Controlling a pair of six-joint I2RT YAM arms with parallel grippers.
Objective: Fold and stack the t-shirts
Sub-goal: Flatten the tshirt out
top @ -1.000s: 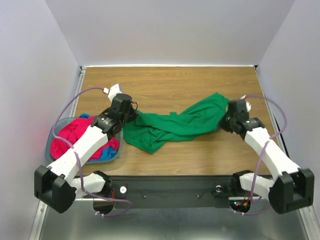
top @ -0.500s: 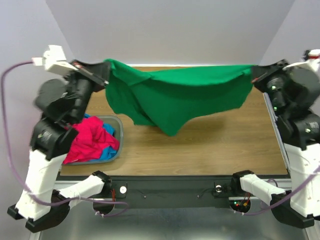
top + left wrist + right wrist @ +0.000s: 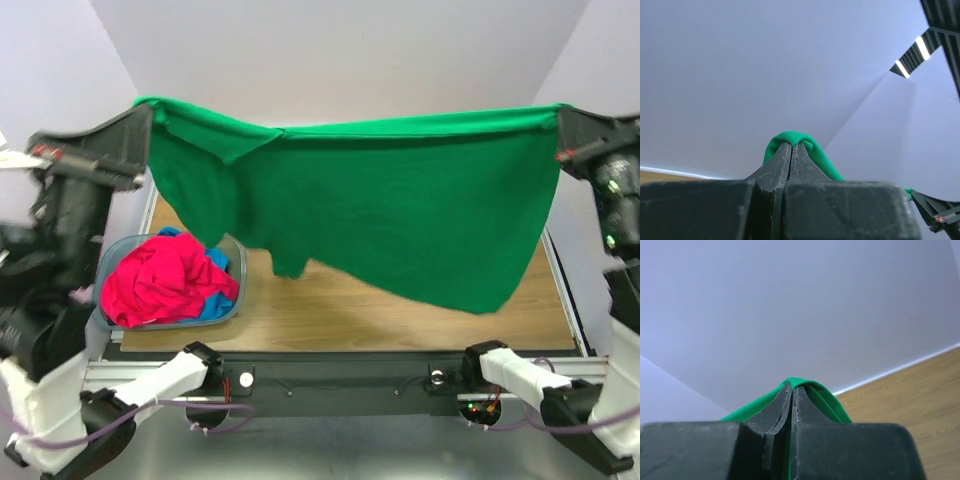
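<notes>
- Cloth of green shirt (image 3: 400, 210) hangs spread between grippers.
- Left gripper (image 3: 145, 110) pinches one top corner — right gripper (image 3: 560, 115) the other.
- Pink shirt (image 3: 165, 280) and blue shirt (image 3: 218, 303) lie in basket (image 3: 240, 262) below left gripper.

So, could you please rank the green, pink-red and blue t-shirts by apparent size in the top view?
1. green t-shirt, spread, nearer the camera.
2. pink-red t-shirt, bunched.
3. blue t-shirt, mostly hidden.

Soft, matt knit cloth for the green t-shirt (image 3: 400, 210); smooth wood-grain bench (image 3: 330, 310), slight sheen; translucent plastic basket (image 3: 241, 270).
</notes>
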